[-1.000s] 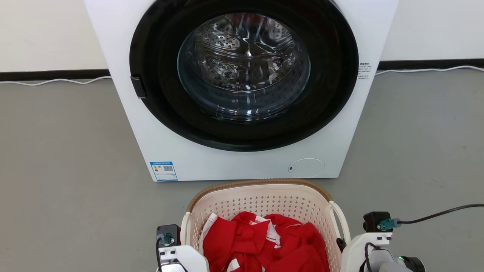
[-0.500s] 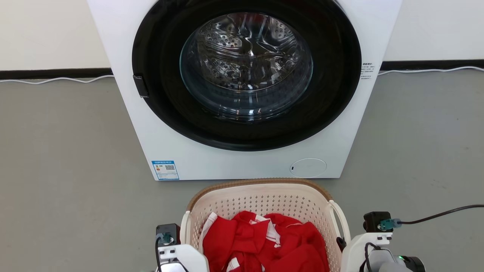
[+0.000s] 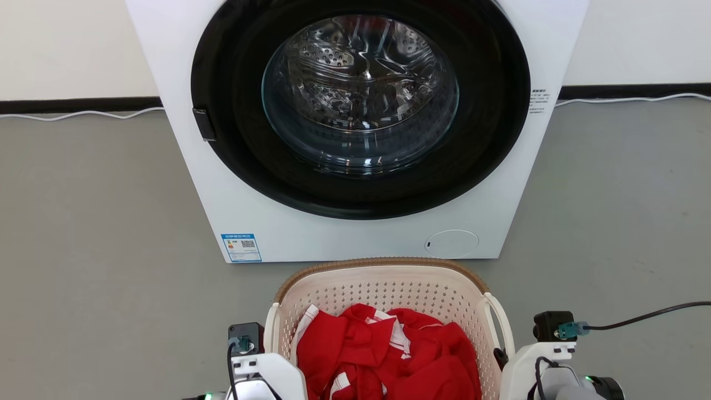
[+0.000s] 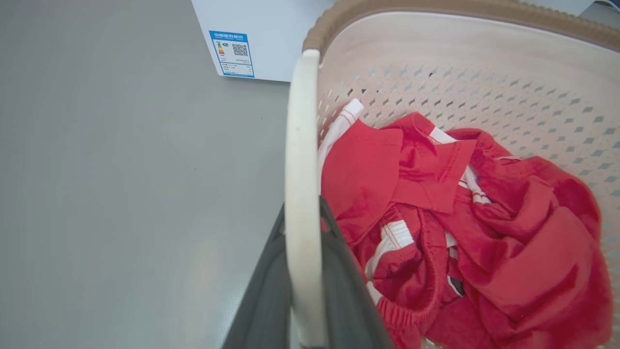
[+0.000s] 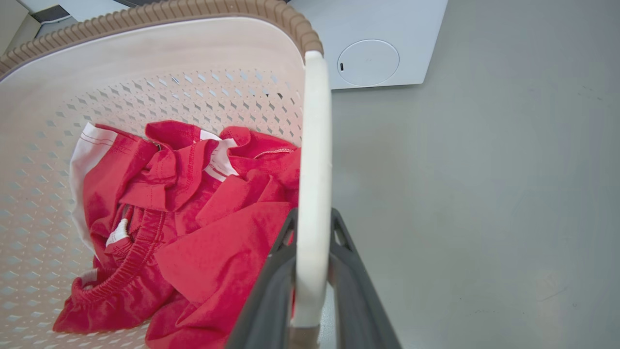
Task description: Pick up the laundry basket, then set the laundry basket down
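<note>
The laundry basket, cream-white and perforated with a brown ribbed rim, sits at the bottom centre of the head view, just before the washing machine. Red clothes with white trim fill its bottom. My left gripper is shut on the basket's left loop handle, dark fingers on either side of the white bar. On the other side, my right gripper is shut on the right loop handle in the same way. Whether the basket's base touches the floor I cannot tell.
A white front-loading washing machine stands right behind the basket, its round glass door shut. Grey floor lies open on both sides. A white cable runs along the wall's dark skirting, and a black cable trails from my right wrist.
The whole head view has shifted slightly. The basket and my left wrist sit a little higher in that view than a second ago. Both grips on the handles are unchanged.
</note>
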Robot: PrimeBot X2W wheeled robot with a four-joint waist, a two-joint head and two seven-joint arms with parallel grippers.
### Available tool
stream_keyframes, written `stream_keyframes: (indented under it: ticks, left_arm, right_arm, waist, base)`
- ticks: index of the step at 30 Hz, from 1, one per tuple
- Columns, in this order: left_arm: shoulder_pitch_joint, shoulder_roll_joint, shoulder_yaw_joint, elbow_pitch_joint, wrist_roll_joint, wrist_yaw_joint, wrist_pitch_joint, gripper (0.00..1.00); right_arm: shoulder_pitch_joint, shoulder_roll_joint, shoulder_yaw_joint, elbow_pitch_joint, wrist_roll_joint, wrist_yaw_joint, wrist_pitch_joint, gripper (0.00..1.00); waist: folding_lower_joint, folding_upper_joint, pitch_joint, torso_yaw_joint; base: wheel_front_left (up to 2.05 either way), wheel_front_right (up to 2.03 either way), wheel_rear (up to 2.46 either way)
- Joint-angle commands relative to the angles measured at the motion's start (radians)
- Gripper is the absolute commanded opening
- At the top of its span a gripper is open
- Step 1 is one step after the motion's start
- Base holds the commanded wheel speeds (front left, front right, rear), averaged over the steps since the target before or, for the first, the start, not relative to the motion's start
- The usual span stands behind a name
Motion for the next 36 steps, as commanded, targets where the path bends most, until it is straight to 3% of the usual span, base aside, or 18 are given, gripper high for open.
stream_keyframes:
  ticks: [1,16,36]
  left_arm:
    - [-0.071,0.013,0.014,-0.006,-0.009,-0.003,-0.023,0.0]
    - [-0.13,0.013,0.006,-0.001,-0.033,0.008,-0.025,0.0]
    - [-0.37,0.014,0.054,0.068,-0.011,0.018,-0.04,0.0]
  right_arm:
    - [-0.02,0.006,0.026,-0.013,0.008,0.006,-0.02,0.0]
    - [-0.073,0.006,0.053,-0.013,0.019,0.006,-0.032,0.0]
    - [-0.301,0.006,-0.019,-0.013,-0.092,0.006,-0.094,0.0]
  waist:
    - [0.0,-0.0001,0.004,0.001]
    - [0.0,-0.0001,0.07,0.001]
    - [0.0,-0.0001,0.395,-0.009]
  base:
    - [0.0,0.0,0.0]
    - [0.0,0.0,0.0]
    - [0.0,0.0,0.0]
